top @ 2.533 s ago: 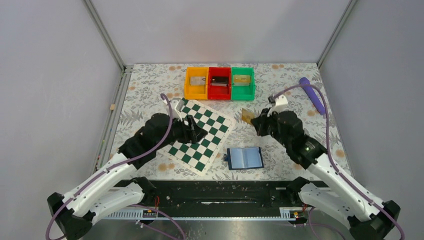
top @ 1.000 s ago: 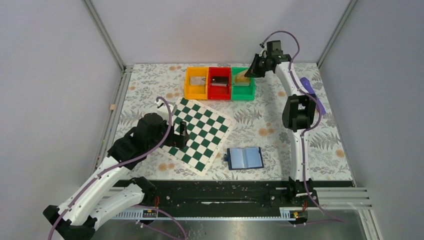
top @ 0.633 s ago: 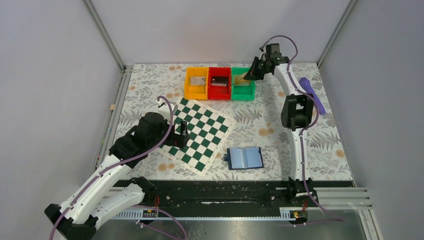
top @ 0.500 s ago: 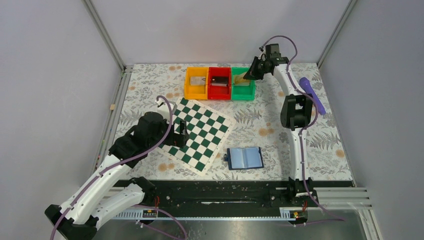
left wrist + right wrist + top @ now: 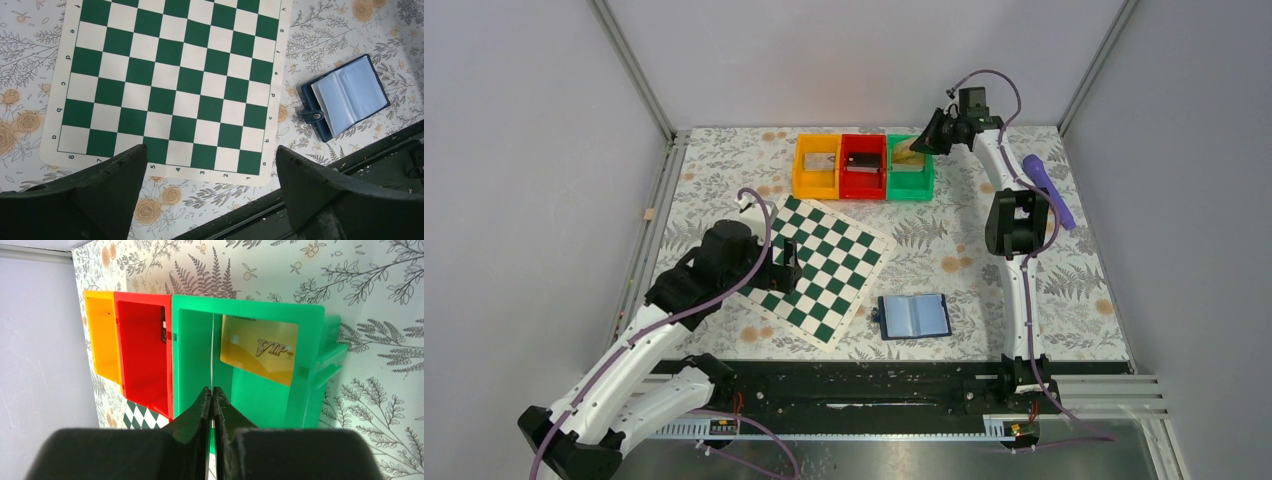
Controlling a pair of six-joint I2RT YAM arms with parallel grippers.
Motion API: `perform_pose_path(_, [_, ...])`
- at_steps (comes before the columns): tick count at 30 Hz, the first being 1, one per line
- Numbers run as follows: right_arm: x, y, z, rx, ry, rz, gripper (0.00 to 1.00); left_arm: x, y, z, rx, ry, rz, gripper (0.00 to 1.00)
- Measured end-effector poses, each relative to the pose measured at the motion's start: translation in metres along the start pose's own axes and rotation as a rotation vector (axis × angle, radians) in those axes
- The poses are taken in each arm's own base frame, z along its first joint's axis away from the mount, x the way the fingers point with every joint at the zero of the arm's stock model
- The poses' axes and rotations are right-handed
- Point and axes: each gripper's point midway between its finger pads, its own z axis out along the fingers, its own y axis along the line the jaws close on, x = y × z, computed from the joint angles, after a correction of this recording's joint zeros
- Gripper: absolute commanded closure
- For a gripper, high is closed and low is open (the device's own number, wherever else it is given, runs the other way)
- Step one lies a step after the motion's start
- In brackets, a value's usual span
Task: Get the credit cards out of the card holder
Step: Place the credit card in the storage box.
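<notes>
The card holder [image 5: 914, 315] is a small blue wallet lying open on the table near the front, right of the chessboard; it also shows in the left wrist view [image 5: 345, 95]. My right gripper [image 5: 921, 145] is shut on a thin credit card, seen edge-on in the right wrist view [image 5: 212, 350], and holds it over the green bin [image 5: 250, 307]. A gold VIP card [image 5: 259, 349] lies inside that bin. My left gripper [image 5: 210, 150] is open and empty above the near edge of the chessboard [image 5: 175, 85].
Orange [image 5: 816, 190], red [image 5: 862, 192] and green [image 5: 910, 192] bins stand in a row at the back; the orange and red ones each hold a card. A purple tool [image 5: 1049, 190] lies at the right. The black rail runs along the front edge.
Since 2.5 s ago my right arm has carried the card from beside the chessboard out to the green bin. My left gripper has drawn back a little over the board.
</notes>
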Motion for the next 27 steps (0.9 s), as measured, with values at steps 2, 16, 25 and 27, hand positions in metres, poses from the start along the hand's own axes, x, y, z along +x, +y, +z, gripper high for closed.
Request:
perform_pose_path(2, [-0.003, -0.001, 0.002, -0.007, -0.012, 0.001, 0.89, 0.001, 0.000, 0.001, 0.001, 0.005, -0.001, 0.01])
perform_pose_path(16, [-0.012, -0.010, 0.016, -0.022, -0.045, 0.015, 0.76, 0.001, 0.002, 0.003, -0.004, 0.013, -0.007, 0.01])
perform_pose_path(25, [-0.023, -0.005, 0.016, -0.043, -0.085, 0.029, 0.65, 0.002, 0.002, 0.004, -0.006, 0.016, -0.011, 0.01])
perform_pose_path(27, [-0.027, -0.005, 0.015, -0.048, -0.097, 0.036, 0.63, 0.002, 0.002, 0.004, -0.006, 0.016, -0.014, 0.01])
